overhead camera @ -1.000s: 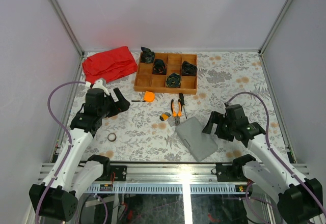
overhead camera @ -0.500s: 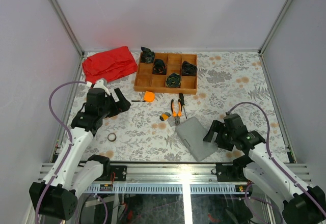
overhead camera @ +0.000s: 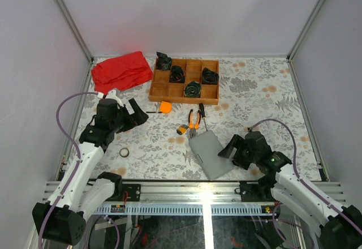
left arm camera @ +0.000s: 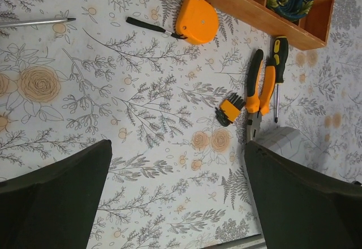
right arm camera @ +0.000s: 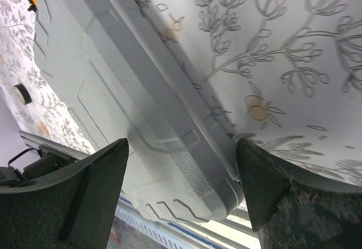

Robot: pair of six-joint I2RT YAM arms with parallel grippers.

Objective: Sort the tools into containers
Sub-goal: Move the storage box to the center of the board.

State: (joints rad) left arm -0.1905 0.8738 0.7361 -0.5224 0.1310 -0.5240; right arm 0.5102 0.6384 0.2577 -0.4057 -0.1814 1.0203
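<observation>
The left gripper hangs over the left part of the table, jaws spread wide and holding nothing. The ring lies on the near side of it, a little to the left. The tape sits just to its right, and from the left wrist view it is well ahead of the fingers.

Further right, near the middle, the small yellow-grey piece, the pliers and the screwdriver lie together. The pliers and screwdriver are side by side, both running far to near, with the pliers' nose almost at the far corner of the case.

The case lies flat and shut on the near middle of the table. Its long axis runs from far-left to near-right.

The right gripper is at the case's right long edge, far nearer to it than the left arm is. In the right wrist view the fingers stand well apart with that edge and the case's near corner between them. The jaws look open rather than clamped, and I cannot tell whether a finger touches the shell.

So the case lies directly left of the right gripper, its long side facing the jaws. Opening it looks like that arm's job, since no tool can go in while it is shut.
</observation>
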